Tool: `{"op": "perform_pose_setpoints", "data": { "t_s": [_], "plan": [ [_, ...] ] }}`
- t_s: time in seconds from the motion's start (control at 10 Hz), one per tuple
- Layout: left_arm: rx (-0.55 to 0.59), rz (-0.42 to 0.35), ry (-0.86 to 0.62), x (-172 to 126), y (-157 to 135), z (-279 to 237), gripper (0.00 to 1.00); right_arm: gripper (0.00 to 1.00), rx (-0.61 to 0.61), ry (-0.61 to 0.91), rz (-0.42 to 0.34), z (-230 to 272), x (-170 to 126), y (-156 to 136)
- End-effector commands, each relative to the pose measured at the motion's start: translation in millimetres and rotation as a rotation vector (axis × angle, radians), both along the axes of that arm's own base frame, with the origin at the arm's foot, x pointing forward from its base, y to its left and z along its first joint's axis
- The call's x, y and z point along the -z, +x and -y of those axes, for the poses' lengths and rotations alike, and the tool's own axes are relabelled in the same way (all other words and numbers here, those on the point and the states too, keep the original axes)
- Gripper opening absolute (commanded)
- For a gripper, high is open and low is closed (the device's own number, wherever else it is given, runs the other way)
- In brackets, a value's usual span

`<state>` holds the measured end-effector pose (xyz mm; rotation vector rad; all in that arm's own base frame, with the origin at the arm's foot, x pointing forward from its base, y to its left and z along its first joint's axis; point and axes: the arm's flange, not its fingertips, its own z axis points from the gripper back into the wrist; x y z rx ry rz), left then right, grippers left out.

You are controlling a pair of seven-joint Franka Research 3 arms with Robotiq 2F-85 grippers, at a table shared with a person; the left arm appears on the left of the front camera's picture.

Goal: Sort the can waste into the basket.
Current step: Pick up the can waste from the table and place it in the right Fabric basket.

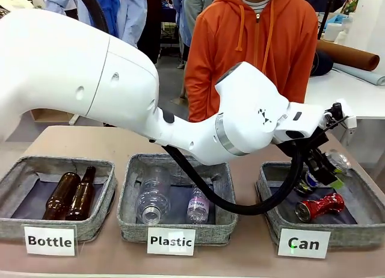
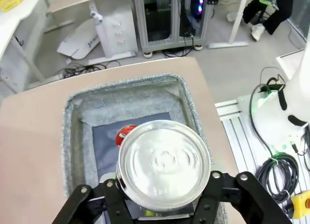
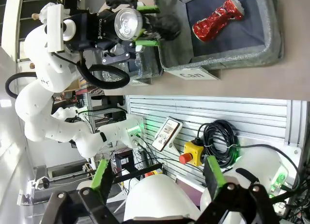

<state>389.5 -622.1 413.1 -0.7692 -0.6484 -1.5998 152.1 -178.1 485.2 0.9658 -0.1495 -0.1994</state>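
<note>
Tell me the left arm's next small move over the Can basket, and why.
Probably spread the fingers fully and lift clear. The left gripper has the black-blue can between its fingers directly above the Can basket, where the red can already lies, so a drop should land inside.

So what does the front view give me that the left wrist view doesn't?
Front only: the Bottle basket with brown bottles, the Plastic basket, the "Can" label and the person's orange hoodie. Left wrist only: the floor beyond. Both: the silver can end at the left tool's fingers, the Can basket and red can.
</note>
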Motion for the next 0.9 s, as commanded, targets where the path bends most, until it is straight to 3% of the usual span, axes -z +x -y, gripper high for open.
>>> {"op": "perform_pose_setpoints", "data": {
  "t_s": [0.0, 0.4, 0.6, 0.7, 0.8],
  "plan": [
    [-0.024, 0.005, -0.015, -4.5, -0.2, -6.5, 1.00, 1.00, 0.016, -0.002, -0.005, 1.1, -0.8, 0.7],
    [-0.060, -0.014, -0.070, -19.7, 11.2, -27.9, 1.00, 1.00, 0.000, 0.000, 0.000, 0.0, 0.0, 0.0],
    [-0.115, -0.033, -0.102, -46.2, 15.8, -73.6, 1.00, 1.00, -0.097, 0.007, -0.179, -13.1, -3.2, 73.0],
    [-0.117, -0.136, -0.046, -57.6, 19.1, -111.4, 1.00, 1.00, -0.186, 0.034, -0.180, -20.6, -2.1, 109.8],
    [-0.162, -0.182, -0.030, -73.9, 21.3, -158.1, 1.00, 1.00, -0.228, 0.082, -0.169, -26.8, 1.2, 139.8]
  ]
}}
